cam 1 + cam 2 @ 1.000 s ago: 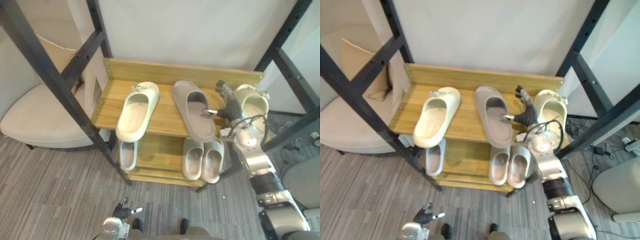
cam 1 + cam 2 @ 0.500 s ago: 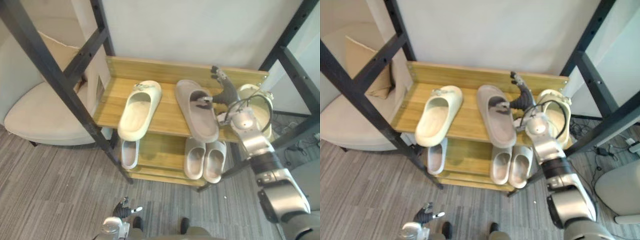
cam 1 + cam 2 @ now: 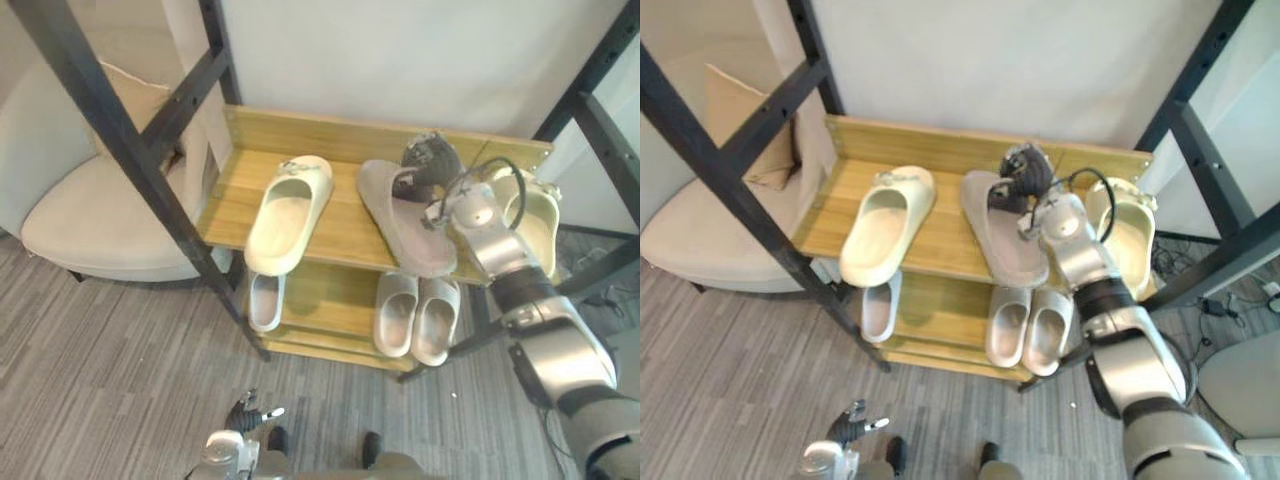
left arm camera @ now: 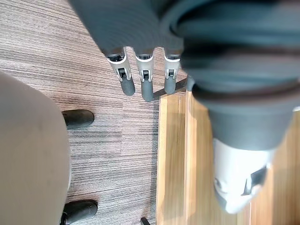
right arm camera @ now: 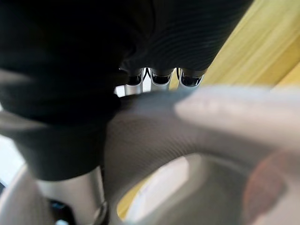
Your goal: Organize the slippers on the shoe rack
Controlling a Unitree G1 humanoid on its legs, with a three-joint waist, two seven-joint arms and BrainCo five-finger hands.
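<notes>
A taupe slipper [image 3: 415,238] lies on the wooden rack's top shelf [image 3: 330,135], between a cream slipper [image 3: 285,215] and a second cream slipper [image 3: 535,215] at the right end. My right hand [image 3: 428,158] sits on the taupe slipper's far end, its fingers curled over the strap [image 5: 187,136]. In the right wrist view the fingertips [image 5: 161,78] are hidden behind the strap's edge. My left hand [image 3: 248,412] hangs low near the floor, its fingers [image 4: 144,86] straight and holding nothing.
On the lower shelf lie a single pale slipper [image 3: 265,300] at the left and a pale pair [image 3: 415,315] at the right. Black metal posts [image 3: 120,130] cross in front of the rack's left side. A beige cushioned chair [image 3: 90,220] stands to the left.
My right hand has moved from beside the taupe slipper onto its strap and curled its fingers round it. The head camera has shifted; the left hand has stayed put.
</notes>
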